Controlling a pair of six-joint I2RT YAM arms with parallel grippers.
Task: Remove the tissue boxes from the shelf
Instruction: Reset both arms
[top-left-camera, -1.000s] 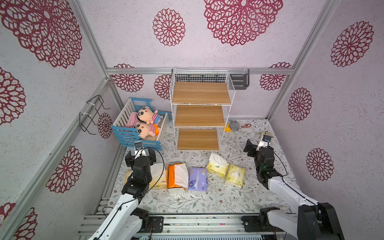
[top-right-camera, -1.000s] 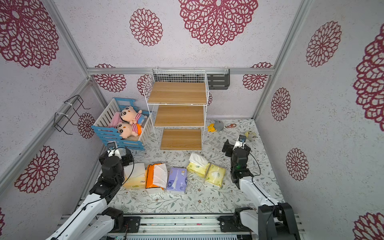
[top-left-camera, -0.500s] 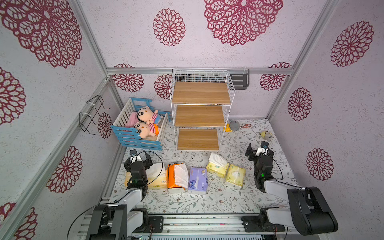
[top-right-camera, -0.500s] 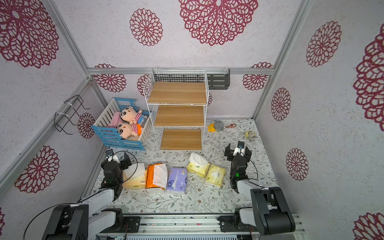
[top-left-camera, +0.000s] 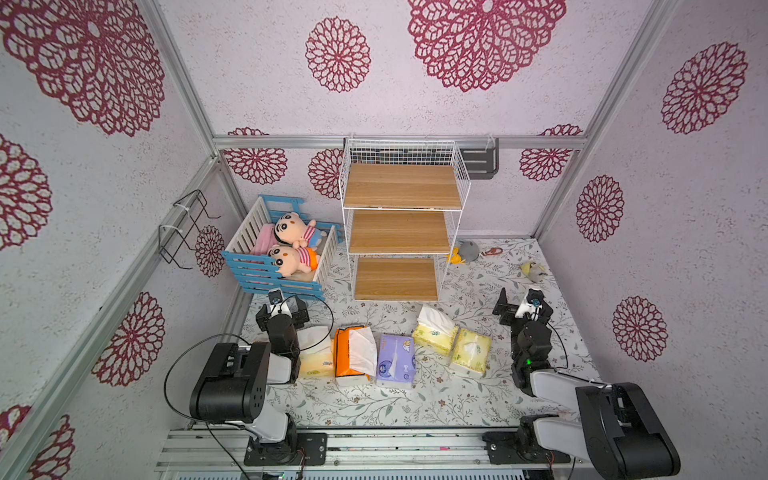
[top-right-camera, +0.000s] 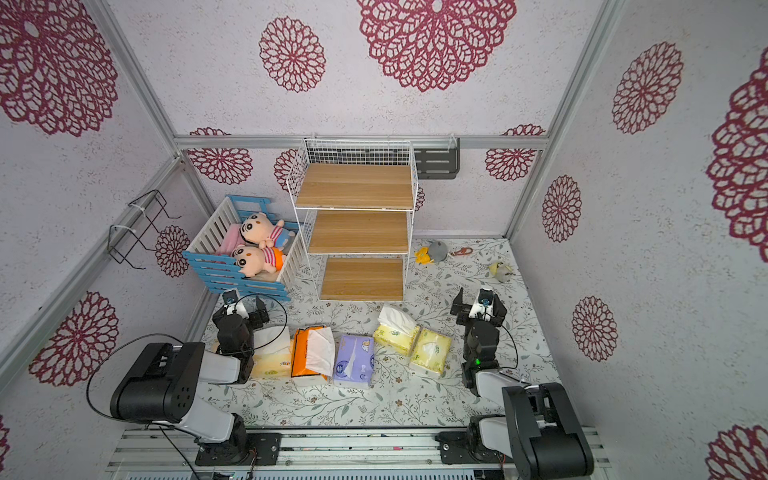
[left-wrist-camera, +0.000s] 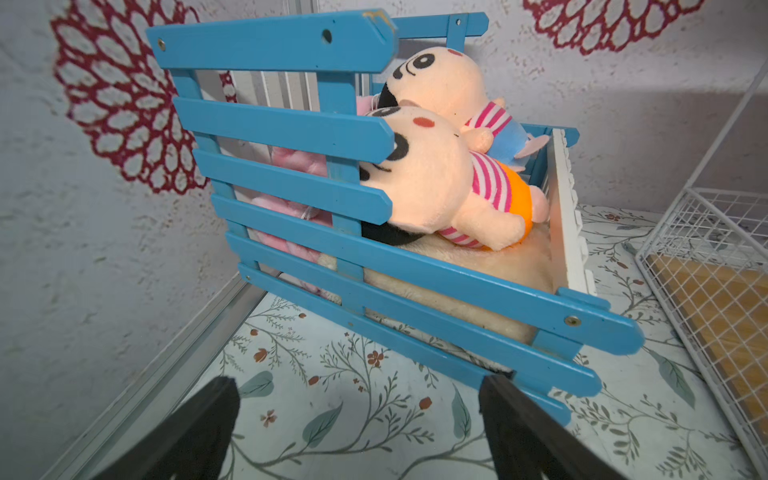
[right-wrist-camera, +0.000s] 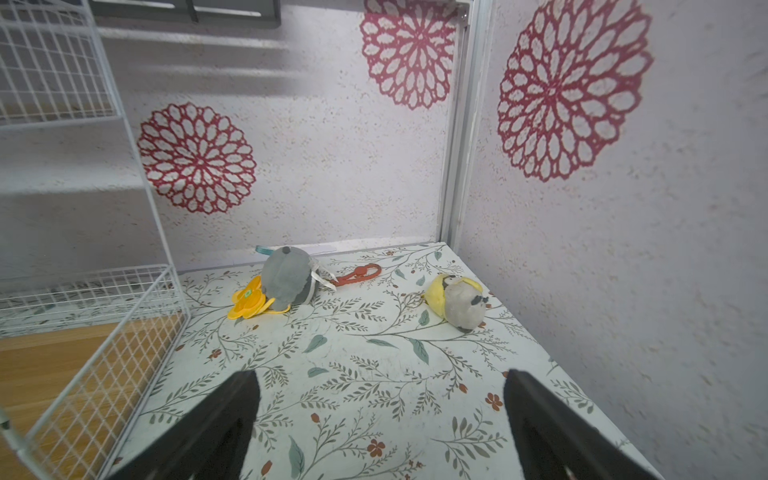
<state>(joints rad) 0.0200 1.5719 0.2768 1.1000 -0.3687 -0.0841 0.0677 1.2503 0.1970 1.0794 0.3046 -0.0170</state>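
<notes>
Top views both show you the tissue boxes (top-left-camera: 395, 345) off the shelf (top-left-camera: 401, 188), lying in a row on the floral counter (top-left-camera: 419, 401) in front of its lowest board. Starting at the left arm's (top-left-camera: 282, 338) side, you have a peach box (top-left-camera: 316, 363), partly hidden behind that arm. An orange box (top-left-camera: 341, 351) sits against it with white tissue spilling over its top. A lavender box (top-left-camera: 397, 365) lies just beside that. After a small gap come two yellow boxes (top-left-camera: 471, 353), touching each other, and the one nearer the shelf has tissue standing up from it. You can see all three wooden boards of the shelf in full.

Your left claw (top-left-camera: 281, 312) is released, jaws wide apart and holding nothing. It hangs over the counter between the peach box and the blue crib (top-left-camera: 270, 276). In the left wrist view the crib's slats fill the space past its fingers (left-wrist-camera: 208, 415), and two dolls (left-wrist-camera: 432, 183) lie inside, one behind the other.

Your right claw (top-left-camera: 521, 308) is released too, jaws spread and holding nothing. It sits beside the yellow boxes on the right-wall side, not touching them. In the right wrist view there is only bare counter between its fingers (right-wrist-camera: 232, 411). Farther off, near the back wall, lie a grey plush (right-wrist-camera: 289, 274) with a yellow flower, a red clip (right-wrist-camera: 359, 274) and a yellow-and-grey plush (right-wrist-camera: 459, 301).
</notes>
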